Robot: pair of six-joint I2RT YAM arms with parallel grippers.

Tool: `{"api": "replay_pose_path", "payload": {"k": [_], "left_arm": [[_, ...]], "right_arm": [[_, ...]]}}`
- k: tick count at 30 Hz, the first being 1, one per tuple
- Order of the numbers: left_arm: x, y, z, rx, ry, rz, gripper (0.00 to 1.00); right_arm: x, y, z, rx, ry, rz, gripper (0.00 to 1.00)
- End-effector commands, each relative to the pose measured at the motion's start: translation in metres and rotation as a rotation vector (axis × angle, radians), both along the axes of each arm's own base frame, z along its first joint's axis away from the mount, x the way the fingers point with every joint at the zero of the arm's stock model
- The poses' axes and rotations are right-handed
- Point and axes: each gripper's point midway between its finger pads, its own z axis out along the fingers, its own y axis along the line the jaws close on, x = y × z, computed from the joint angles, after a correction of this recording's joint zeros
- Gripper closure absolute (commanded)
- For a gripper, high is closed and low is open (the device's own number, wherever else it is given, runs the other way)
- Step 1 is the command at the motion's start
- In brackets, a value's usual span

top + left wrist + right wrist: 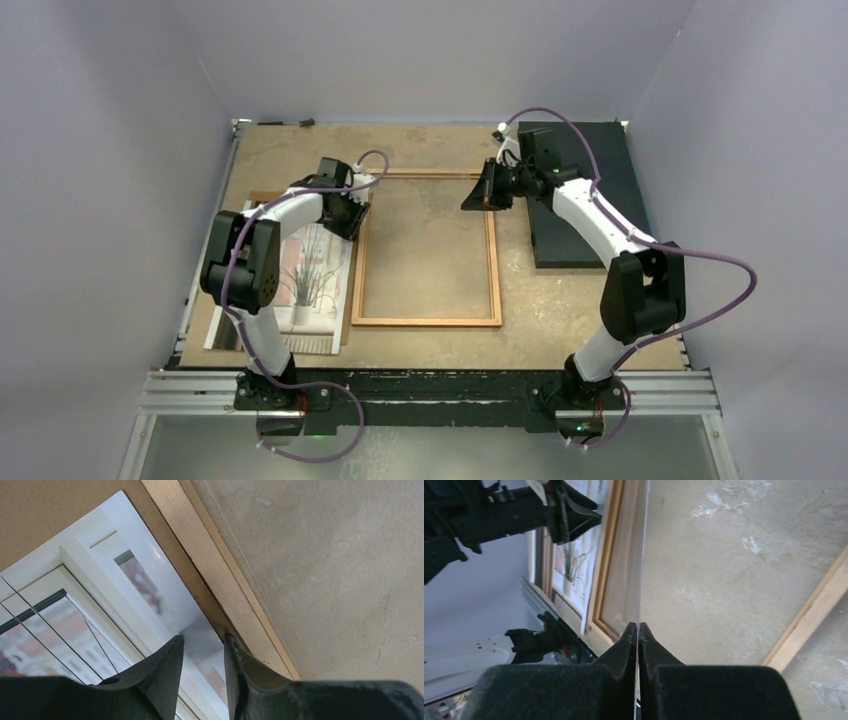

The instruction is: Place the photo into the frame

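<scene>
The frame (426,321) lies flat in the middle of the surface (560,310), its thin wooden rails forming an upright rectangle in the top view. The photo (318,290) lies just left of it, face up on a brown board (262,198), its right edge running close alongside the frame's left rail; the left arm covers part of it. The left hand (350,215) sits at the upper left of the frame. In the left wrist view this hand (202,640) is only a little open, its two fingers set over the photo's (150,585) glossy border next to the rail (220,575); whether they grip the paper cannot be told. The right hand (478,190) is at the frame's upper right corner. In its wrist view the right hand (638,626) is pinched tight on the edge of a thin clear pane (640,580), seen edge-on and running up the middle of the picture. A black slab (620,160) lies at the upper right of the surface, partly under the right arm.
</scene>
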Motion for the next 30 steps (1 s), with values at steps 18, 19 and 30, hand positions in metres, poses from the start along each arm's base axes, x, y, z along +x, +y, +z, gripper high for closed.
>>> {"api": "replay_pose_path", "payload": {"k": [18,19,30], "left_arm": [[-0.029,-0.011,-0.005,-0.091,0.053,-0.004,0.97],[-0.029,-0.010,-0.003,-0.091,0.053,-0.004,1.00],[-0.024,0.002,0.007,-0.139,0.045,0.042,1.00]], "right_arm": [[-0.024,0.027,0.072,0.299,-0.004,0.023,1.00],[-0.025,0.027,0.074,0.304,-0.001,0.022,1.00],[-0.030,0.026,0.081,0.328,-0.006,0.012,1.00]]}}
